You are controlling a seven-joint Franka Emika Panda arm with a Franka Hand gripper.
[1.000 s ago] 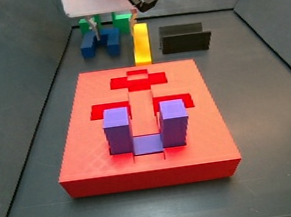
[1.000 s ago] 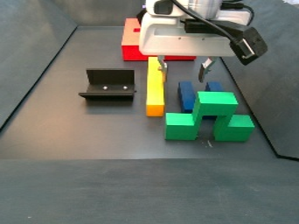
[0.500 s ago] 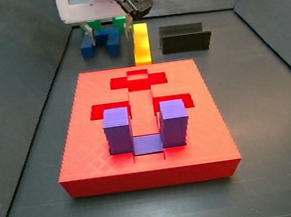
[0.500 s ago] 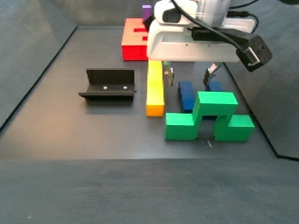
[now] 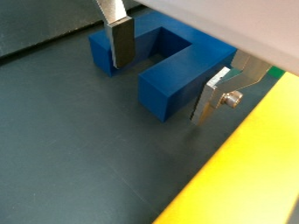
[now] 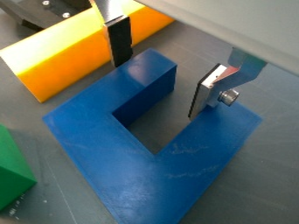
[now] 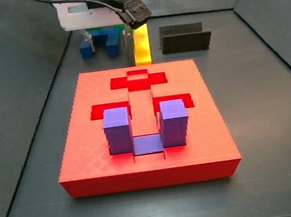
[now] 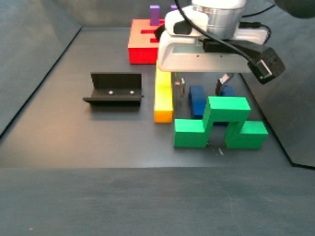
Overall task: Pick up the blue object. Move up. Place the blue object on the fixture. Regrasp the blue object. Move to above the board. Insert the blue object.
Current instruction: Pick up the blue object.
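Note:
The blue object (image 6: 140, 140) is a dark blue U-shaped block lying flat on the dark floor, also seen in a wrist view (image 5: 170, 66) and a side view (image 8: 194, 100). My gripper (image 6: 166, 74) is open and low over it. One prong sits between the fingers (image 6: 118, 44), which do not touch it. In a side view the gripper (image 8: 202, 88) stands between the yellow bar (image 8: 163, 97) and the green blocks (image 8: 219, 124). The fixture (image 8: 110, 89) stands apart and holds nothing. The red board (image 7: 144, 131) carries a purple U-shaped block (image 7: 147, 125).
The yellow bar (image 6: 70, 48) lies close beside the blue object. A green block (image 6: 12, 179) touches its other side. The fixture (image 7: 184, 39) stands next to the yellow bar. Dark walls enclose the floor.
My gripper has come down from above the pieces, so its open fingers now straddle a prong of the blue object. The blocks have not moved.

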